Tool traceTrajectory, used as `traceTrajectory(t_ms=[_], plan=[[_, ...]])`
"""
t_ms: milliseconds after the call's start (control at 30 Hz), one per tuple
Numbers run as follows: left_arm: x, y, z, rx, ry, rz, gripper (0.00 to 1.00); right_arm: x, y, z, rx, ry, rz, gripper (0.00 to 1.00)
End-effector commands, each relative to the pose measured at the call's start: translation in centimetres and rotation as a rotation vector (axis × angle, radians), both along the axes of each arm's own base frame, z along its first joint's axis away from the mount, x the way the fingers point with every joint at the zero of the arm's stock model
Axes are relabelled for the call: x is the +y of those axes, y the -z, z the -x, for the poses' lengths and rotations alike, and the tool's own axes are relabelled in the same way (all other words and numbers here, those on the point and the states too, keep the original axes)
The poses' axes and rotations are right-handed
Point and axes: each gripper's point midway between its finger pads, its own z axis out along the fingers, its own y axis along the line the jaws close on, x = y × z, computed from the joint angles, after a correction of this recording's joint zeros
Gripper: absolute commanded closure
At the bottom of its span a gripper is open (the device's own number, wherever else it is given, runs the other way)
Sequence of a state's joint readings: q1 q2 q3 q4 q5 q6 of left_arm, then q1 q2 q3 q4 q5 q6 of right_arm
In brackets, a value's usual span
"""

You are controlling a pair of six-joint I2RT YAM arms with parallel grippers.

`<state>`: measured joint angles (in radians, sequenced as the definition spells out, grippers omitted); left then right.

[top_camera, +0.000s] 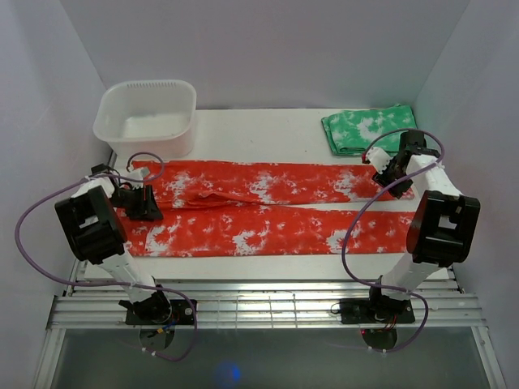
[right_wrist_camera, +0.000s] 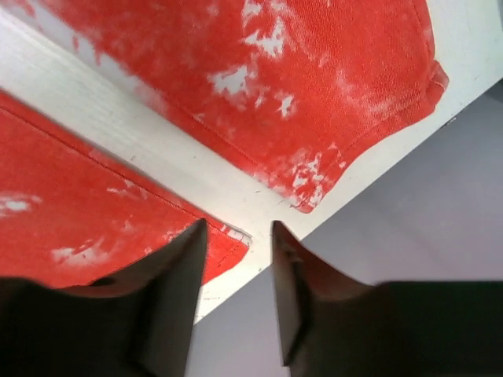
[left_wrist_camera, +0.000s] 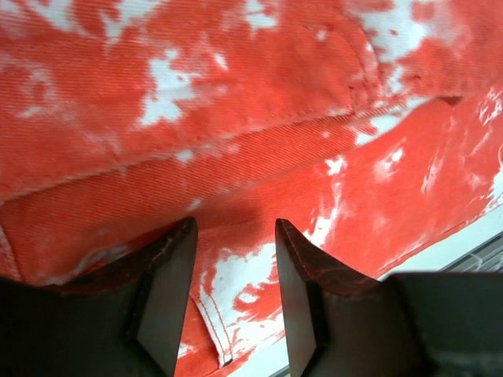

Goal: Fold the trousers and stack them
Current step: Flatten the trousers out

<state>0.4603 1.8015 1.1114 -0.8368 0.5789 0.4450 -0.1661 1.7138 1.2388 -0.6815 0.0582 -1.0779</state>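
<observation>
- The trousers (top_camera: 268, 207) were laid flat and lengthwise on the table (top_camera: 259, 130). The waist end lay just in front of the white basin (top_camera: 147, 83), and the two legs ran away from the basin towards the far side, where a folded green cloth (top_camera: 369, 128) was seen.
- A one-sided fold was judged the main risk. The leg ends furthest from the basin were parted by a strip of bare table, so a single pinch there would likely take one hem only, or none.
- A thin grab at the basin end was also feared. Several layers and a seam were stacked at the waistband, and only the top layer might be lifted.
- The leg hem furthest from the basin lay at the table's edge, so it could be dragged over by a careless pull.
- The left gripper (left_wrist_camera: 234, 232) was seen with its jaws spread over the waistband. Nothing was pinched, and contact with the cloth could not be told.
- The right gripper (right_wrist_camera: 238, 232) was likewise spread wide above the gap between the hems, and nothing was held.
</observation>
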Motion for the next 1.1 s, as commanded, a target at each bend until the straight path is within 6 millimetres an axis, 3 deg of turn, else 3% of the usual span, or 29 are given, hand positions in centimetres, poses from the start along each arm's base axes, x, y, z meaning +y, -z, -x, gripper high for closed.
traceTrajectory(t_ms=[0, 33, 67, 133, 267, 400, 500, 633, 700, 733, 767, 833, 867, 900, 933, 967, 1000, 1067], plan=[[0.3, -3.3, -2.1, -0.191, 0.122, -0.071, 0.43, 1.3, -2.4, 3.4, 0.022, -0.012, -0.101, 0.52], [-0.1, -4.8, -2.1, -0.238, 0.157, -0.101, 0.42, 1.3, -2.4, 4.5, 0.037, -0.011, -0.111, 0.49], [-0.2, -5.1, -1.8, -0.247, 0.190, -0.132, 0.42, 1.3, -2.8, 5.3, 0.032, -0.028, -0.103, 0.49], [-0.5, -5.9, -1.6, -0.269, 0.216, -0.171, 0.41, 1.4, -0.6, 8.1, 0.114, -0.026, -0.092, 0.50], [-0.4, -3.6, 0.6, -0.176, 0.230, -0.181, 0.42, 1.6, 4.0, 11.5, 0.247, 0.025, -0.121, 0.52], [0.5, -1.4, 3.1, -0.102, 0.271, -0.251, 0.43, 0.8, 6.7, 14.3, 0.324, 0.069, -0.131, 0.53], [1.6, -0.5, 5.2, -0.055, 0.298, -0.287, 0.44, -1.3, 7.5, 16.8, 0.370, 0.074, -0.079, 0.54], [2.3, -0.6, 6.8, -0.029, 0.337, -0.282, 0.45, -3.4, 7.0, 19.0, 0.382, 0.071, -0.046, 0.57], [2.0, -1.8, 6.7, -0.067, 0.384, -0.272, 0.45, -3.7, 5.3, 17.8, 0.326, 0.034, -0.054, 0.54], [1.6, -3.3, 5.4, -0.137, 0.394, -0.254, 0.44, -2.4, 4.5, 17.6, 0.316, 0.020, -0.126, 0.49], [1.5, -4.3, 4.7, -0.171, 0.396, -0.253, 0.43, -2.5, 2.0, 15.0, 0.229, 0.024, -0.150, 0.42], [1.1, -6.3, 2.8, -0.241, 0.389, -0.241, 0.42, -1.3, -0.6, 12.7, 0.170, 0.040, -0.236, 0.31], [1.0, -8.3, 0.7, -0.312, 0.388, -0.240, 0.42, -0.3, -1.4, 11.0, 0.138, 0.039, -0.310, 0.24], [0.8, -9.1, -0.3, -0.325, 0.365, -0.230, 0.42, -0.6, -3.9, 8.2, 0.057, 0.075, -0.326, 0.15], [0.3, -9.0, -1.4, -0.323, 0.371, -0.210, 0.41, 0.2, -4.7, 6.4, 0.022, 0.073, -0.362, 0.11], [0.4, -10.2, -3.2, -0.358, 0.361, -0.223, 0.41, 0.5, -4.4, 5.0, 0.031, 0.088, -0.386, 0.11], [0.2, -10.3, -5.6, -0.381, 0.343, -0.227, 0.41, 0.9, -4.8, 2.1, -0.007, 0.116, -0.398, 0.15], [0.0, -10.1, -7.6, -0.376, 0.294, -0.217, 0.41, 1.4, -4.6, -0.5, -0.023, 0.149, -0.407, 0.22]])
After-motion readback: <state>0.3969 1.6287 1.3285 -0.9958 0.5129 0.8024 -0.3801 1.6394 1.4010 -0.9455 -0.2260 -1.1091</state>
